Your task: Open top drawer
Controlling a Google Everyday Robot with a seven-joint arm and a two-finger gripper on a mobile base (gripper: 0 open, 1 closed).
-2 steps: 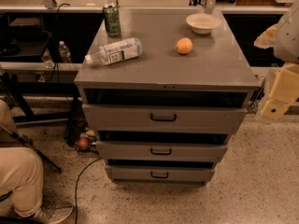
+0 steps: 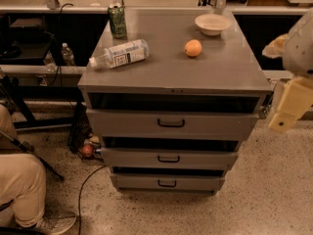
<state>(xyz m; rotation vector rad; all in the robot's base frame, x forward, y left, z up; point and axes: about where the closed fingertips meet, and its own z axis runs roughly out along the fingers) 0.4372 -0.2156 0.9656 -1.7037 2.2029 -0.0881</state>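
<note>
The top drawer is the widest grey front of three in the grey metal cabinet, with a black loop handle at its centre. A dark gap runs between its front and the cabinet top. My gripper is a cream part hanging at the right edge of the camera view, beside the cabinet's right front corner. It is higher than the top drawer, well to the right of the handle, and touches nothing.
On the cabinet top lie a plastic bottle, a green can, an orange and a white bowl. Two narrower drawers sit below. A seated person's leg is at lower left, with cables on the floor.
The arm at the right edge has shifted slightly downward. The drawers and the things on top stand as before.
</note>
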